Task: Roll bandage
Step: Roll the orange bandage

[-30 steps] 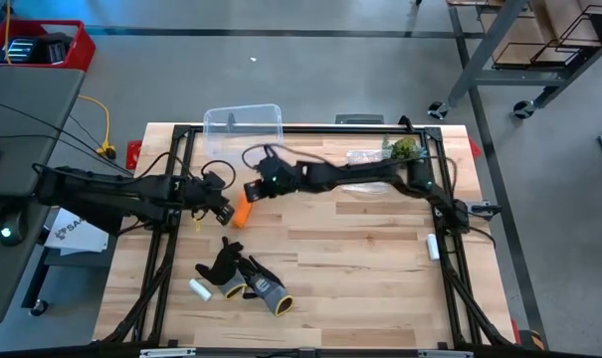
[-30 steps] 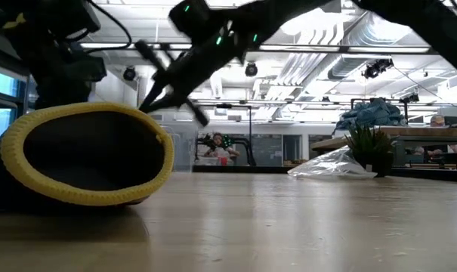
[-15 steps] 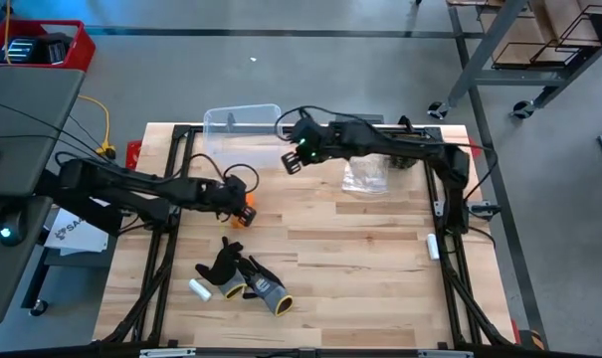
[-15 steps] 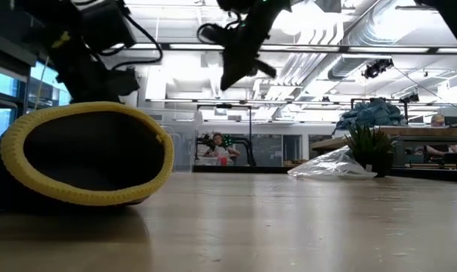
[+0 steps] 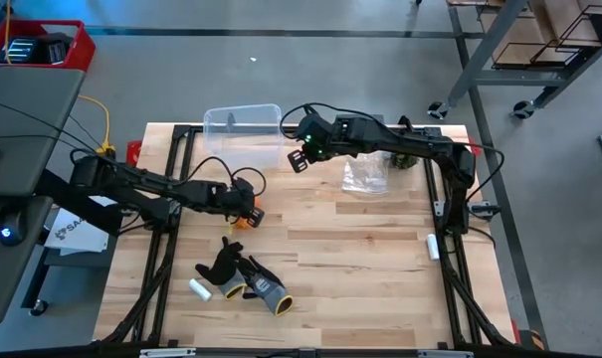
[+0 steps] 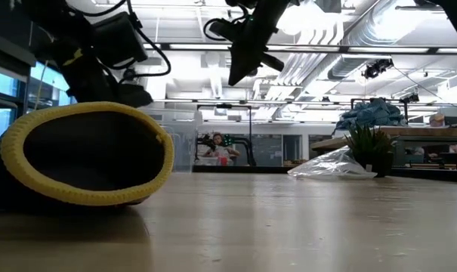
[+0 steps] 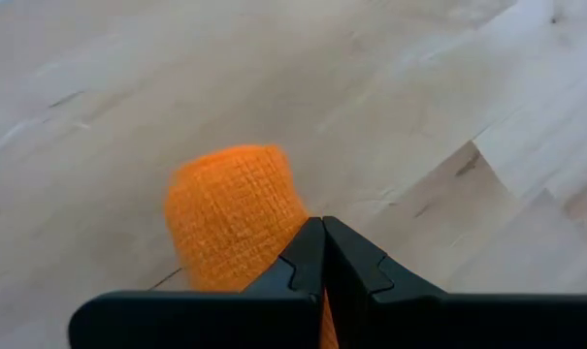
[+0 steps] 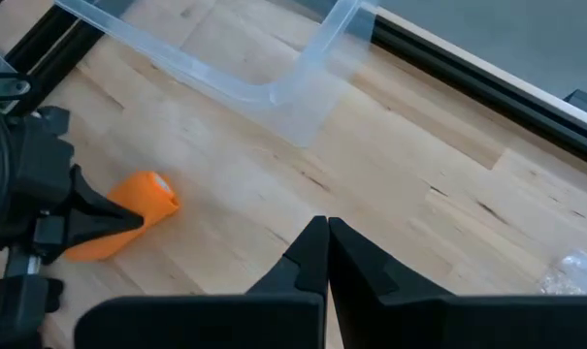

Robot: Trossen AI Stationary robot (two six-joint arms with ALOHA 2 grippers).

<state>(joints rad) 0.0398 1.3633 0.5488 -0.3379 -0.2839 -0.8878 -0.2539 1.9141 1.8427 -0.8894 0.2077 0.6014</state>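
Note:
The bandage [image 5: 253,213] is a stubby bright orange roll lying on its side on the wooden table [image 5: 360,268], left of the middle; it also shows in the left wrist view [image 7: 230,218] and the right wrist view [image 8: 143,208]. My left gripper [image 5: 246,208] is shut, its tips down at the roll. My right gripper [image 5: 299,160] is shut and hangs high over the far part of the table, well clear of the roll and touching nothing; its closed fingers [image 8: 324,254] point down at bare wood. My left gripper meets the bandage roll with its shut fingertips [image 7: 322,242], which lie against the roll's side [image 7: 274,233]. The fingers slant down from the table's left. The roll lies on the table. Whether any layer is caught between the fingers is hidden by them.
A clear plastic tub [image 5: 243,124] stands at the far edge, to the left of my right gripper. Black-grey-yellow gloves [image 5: 246,280] and a small white cylinder [image 5: 199,289] lie near the front left; one glove cuff [image 6: 84,155] fills the low view's left. A plastic bag [image 5: 365,177] and a plant [image 5: 402,149] sit far right.
My right gripper has left the bandage, risen and gone toward the far edge and the right, tipping its fingers further down. My left gripper has moved toward the table's right and down onto the roll. Both stayed shut.

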